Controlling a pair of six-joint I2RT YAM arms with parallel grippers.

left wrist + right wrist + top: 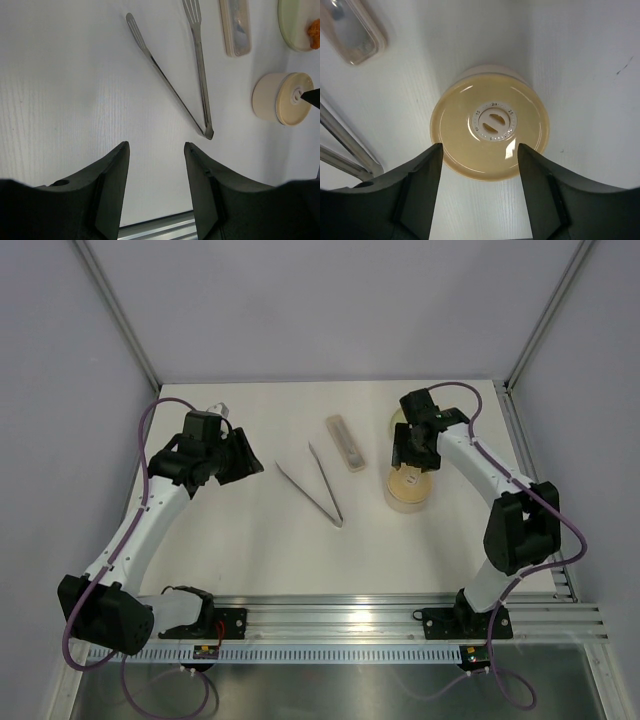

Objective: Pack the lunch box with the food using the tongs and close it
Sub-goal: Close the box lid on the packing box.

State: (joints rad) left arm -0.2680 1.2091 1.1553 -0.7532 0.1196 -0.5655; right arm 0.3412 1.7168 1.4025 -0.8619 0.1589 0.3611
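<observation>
Black fingers of the left tool point(156, 150) fill the bottom of the left wrist view. They stand partly apart with nothing between them, only bare white counter point(75, 100) below. Above them in that frame lie the tongs point(201, 75), flat on the counter. Their joined end points down toward the tool and their two slotted tips spread toward the top edge.

In the right wrist view the right tool point(480, 150) has its fingers spread wide, one at each side of the frame's lower half. It grips nothing. Between and beyond the fingers sits the lunch box point(490, 125), at the centre of the frame. Its tan lid point(460, 140) is on, with a white numbered dial in the middle. I cannot tell whether the fingers touch the lid's edge.

In the top view the lunch box point(408, 488) stands right of centre, directly under the right tool point(410, 455). The tongs point(318, 485) lie near the middle, apart from both tools. The left tool point(245, 455) is to their left. A pale oblong case point(346, 443) lies between the tongs and the lunch box, slightly higher in the frame. A yellow-green plate point(295, 25) sits in the upper right corner of the left wrist view, with an orange piece of food point(314, 34) on it.
</observation>
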